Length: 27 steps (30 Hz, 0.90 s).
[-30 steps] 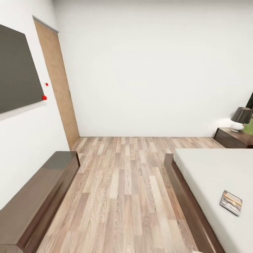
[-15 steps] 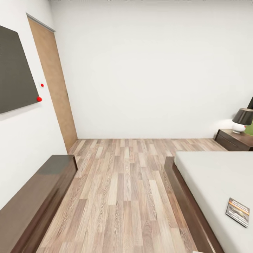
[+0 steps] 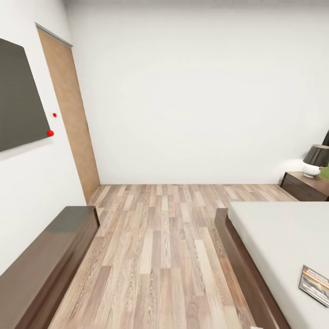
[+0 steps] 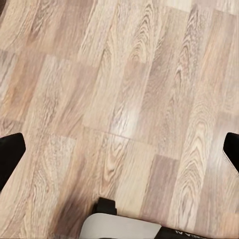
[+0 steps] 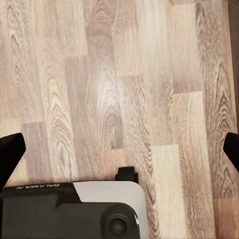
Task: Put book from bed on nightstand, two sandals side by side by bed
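Note:
The bed [image 3: 274, 237], grey mattress on a dark wooden frame, fills the lower right of the head view. The book [image 3: 315, 284] lies flat on the mattress at the right edge of the picture, partly cut off. A dark nightstand [image 3: 305, 186] stands against the far wall beyond the bed. My left gripper [image 4: 119, 154] is open over bare wood floor, its black fingertips [image 4: 10, 157] at the picture's two sides. In the right wrist view, the right gripper [image 5: 119, 149] is likewise open above the planks, with nothing between its fingers. The sandals are out of view.
A long low dark wooden cabinet [image 3: 41, 269] runs along the left wall under a dark panel [image 3: 18, 96]. A wooden door [image 3: 73, 119] is at the far left corner. A black-shaded lamp [image 3: 315, 160] sits on the nightstand. Wood floor [image 3: 160, 242] stretches between cabinet and bed.
The whole head view has shifted: the camera has moved, so the book and bed sit lower and further right in the picture and the far wall looks nearer.

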### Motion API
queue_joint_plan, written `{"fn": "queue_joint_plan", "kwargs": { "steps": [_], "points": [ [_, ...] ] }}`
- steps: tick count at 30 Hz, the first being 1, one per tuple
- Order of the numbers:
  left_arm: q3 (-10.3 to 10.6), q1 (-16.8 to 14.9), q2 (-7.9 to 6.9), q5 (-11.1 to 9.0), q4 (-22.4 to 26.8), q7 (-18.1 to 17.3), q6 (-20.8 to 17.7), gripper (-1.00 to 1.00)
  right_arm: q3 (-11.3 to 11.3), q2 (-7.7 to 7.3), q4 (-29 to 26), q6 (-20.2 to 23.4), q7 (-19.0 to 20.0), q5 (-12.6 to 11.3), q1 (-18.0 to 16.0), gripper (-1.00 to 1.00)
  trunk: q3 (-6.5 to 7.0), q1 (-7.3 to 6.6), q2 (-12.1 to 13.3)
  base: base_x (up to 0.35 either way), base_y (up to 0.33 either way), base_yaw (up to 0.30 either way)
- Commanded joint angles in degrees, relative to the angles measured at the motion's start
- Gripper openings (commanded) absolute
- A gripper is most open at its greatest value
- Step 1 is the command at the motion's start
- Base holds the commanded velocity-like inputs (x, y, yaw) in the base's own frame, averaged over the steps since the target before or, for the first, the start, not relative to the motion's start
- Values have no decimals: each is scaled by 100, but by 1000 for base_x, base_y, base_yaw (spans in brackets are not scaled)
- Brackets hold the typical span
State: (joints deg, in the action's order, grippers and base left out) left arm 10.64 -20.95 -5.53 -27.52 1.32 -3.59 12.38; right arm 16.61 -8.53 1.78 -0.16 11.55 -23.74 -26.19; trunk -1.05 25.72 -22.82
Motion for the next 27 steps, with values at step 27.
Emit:
{"fn": "queue_joint_plan", "kwargs": {
  "steps": [27],
  "points": [
    [43, -6, -1, -61, -9, -28, 19, 100, 49, 0, 15, -2, 30, -55, -9, 100, 14, 7, -10, 332, 14, -88]
  ]
}}
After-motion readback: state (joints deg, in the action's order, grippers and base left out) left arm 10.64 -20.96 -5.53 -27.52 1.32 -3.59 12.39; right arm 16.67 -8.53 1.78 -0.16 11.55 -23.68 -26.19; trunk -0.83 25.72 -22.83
